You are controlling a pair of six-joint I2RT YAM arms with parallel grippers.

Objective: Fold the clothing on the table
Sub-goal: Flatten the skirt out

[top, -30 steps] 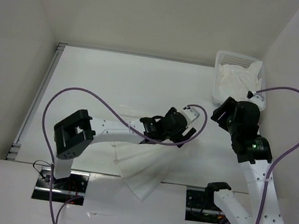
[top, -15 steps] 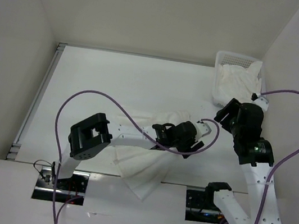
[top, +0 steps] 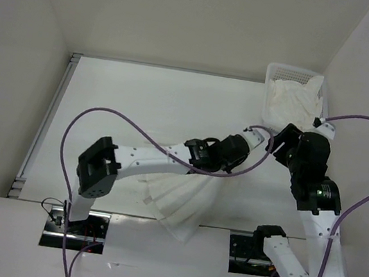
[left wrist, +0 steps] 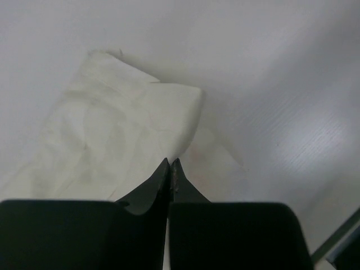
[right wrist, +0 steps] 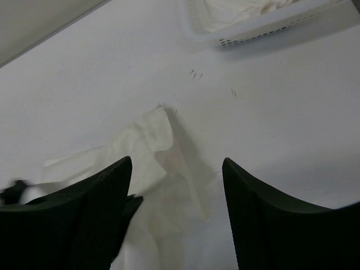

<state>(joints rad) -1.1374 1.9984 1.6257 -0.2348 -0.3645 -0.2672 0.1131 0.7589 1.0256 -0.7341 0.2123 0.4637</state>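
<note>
- Two arms are reaching over the table (top: 141, 103), the left stretching rightward across the clothing (top: 182, 194), which is lying front-centre.
- Left gripper (left wrist: 171, 163) is pressing its fingers together at the clothing's edge; whether it has hold of the fabric is unclear.
- Right gripper (right wrist: 175, 164) is hovering wide open, empty.

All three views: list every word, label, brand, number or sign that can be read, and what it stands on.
None: no legible text on the clothing, the table or the basket.
The tiny dark marks on the table in the right wrist view are too small to read as anything.
</note>
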